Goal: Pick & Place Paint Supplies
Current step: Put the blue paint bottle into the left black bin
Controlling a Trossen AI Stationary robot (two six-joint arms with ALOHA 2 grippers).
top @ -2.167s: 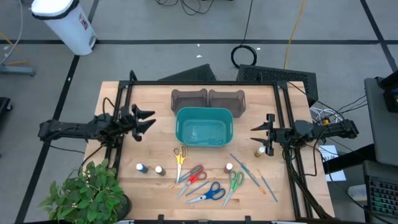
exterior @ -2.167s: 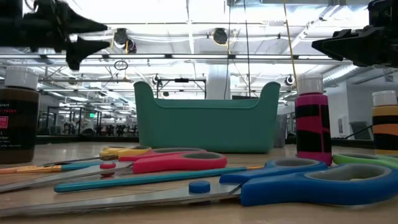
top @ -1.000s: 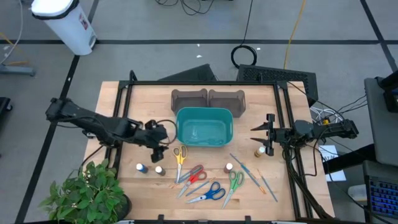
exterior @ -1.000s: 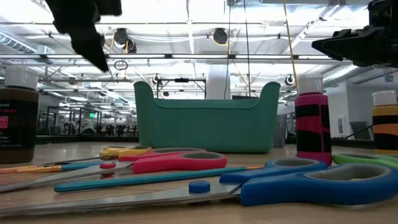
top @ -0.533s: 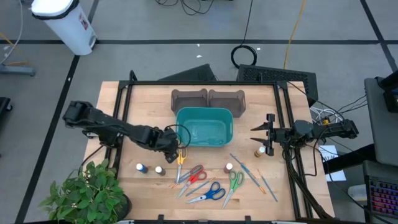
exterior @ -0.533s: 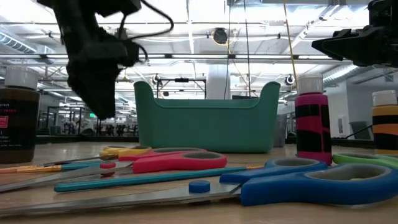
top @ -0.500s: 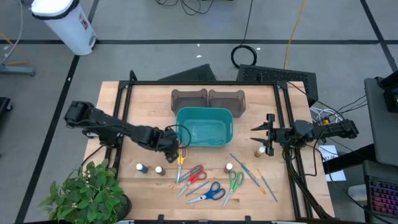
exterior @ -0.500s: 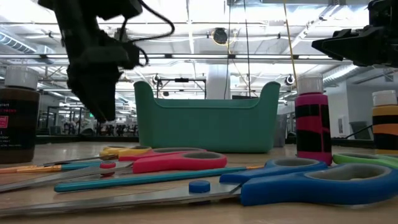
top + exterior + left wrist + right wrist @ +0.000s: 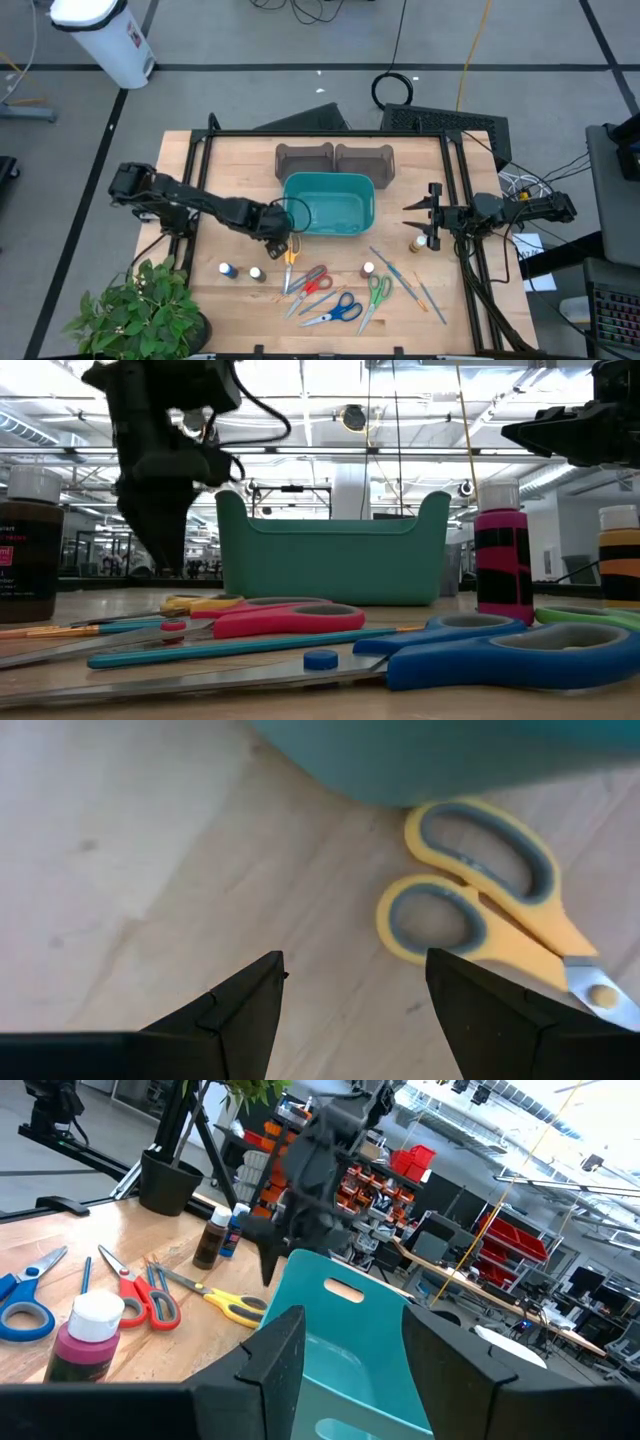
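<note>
High view: left gripper [image 9: 283,236] jaws wide, empty, just beside teal bin [image 9: 365,187], over yellow scissors [image 9: 289,250]. Bottles [image 9: 241,271] near bin, probably next target. Right gripper [image 9: 422,212] parked beside bin, jaws apart.

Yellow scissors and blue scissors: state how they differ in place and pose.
The yellow scissors lie right in front of the teal bin, blades pointing away from it; the blue scissors lie nearer the table's front edge, roughly crosswise. The left end effector, open, hovers by the yellow scissors' handles; no gripper is near the blue scissors. Both lie flat and closed.
</note>
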